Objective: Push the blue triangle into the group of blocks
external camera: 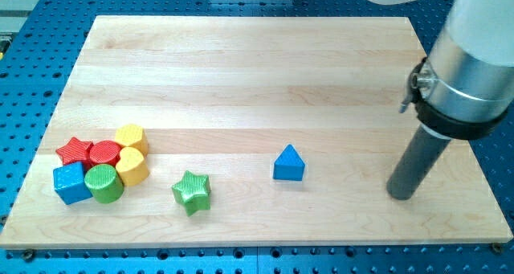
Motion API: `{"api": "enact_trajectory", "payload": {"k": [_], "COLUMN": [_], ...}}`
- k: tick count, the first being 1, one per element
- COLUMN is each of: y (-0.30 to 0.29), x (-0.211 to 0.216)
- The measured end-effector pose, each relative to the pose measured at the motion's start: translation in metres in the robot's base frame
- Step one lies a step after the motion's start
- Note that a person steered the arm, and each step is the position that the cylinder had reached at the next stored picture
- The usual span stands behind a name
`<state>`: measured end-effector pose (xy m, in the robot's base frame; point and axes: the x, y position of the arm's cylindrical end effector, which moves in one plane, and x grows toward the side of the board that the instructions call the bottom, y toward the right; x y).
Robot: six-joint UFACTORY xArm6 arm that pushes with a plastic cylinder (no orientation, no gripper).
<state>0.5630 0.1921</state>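
We look down on a pale wooden board (257,73) that fills most of the frame, resting on a blue perforated table (32,57).

Our tool is a straight dark rod with nothing to open or close, and it grasps nothing. It comes down from a silver arm (474,73) in the upper right of the frame. Our tip (401,195) rests on the board in the lower right, near the board's right edge and fairly near its bottom edge.

The blue triangle (288,164) stands alone, a little right of centre in the lower half of the frame. It lies to the left of our tip, well apart from it, with bare wood between them.

To the triangle's left, across another stretch of bare wood, sits a green star (192,191), slightly lower in the frame and by itself.

The group of blocks is packed together in the lower left, close to the board's left edge: a red star (74,151), a red block (104,153) of rounded shape, a yellow block (130,137), a yellow heart (132,167), a green cylinder (104,183) and a blue cube (71,182). Neighbours in the cluster touch or nearly touch.

The whole upper half of the board is bare wood.
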Motion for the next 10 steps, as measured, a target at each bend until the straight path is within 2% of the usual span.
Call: {"api": "enact_trajectory", "payload": {"k": [3, 5, 7, 8, 10], "y": [0.057, 0.054, 0.077, 0.076, 0.001], "x": [0.0, 0.0, 0.0, 0.0, -0.008]}}
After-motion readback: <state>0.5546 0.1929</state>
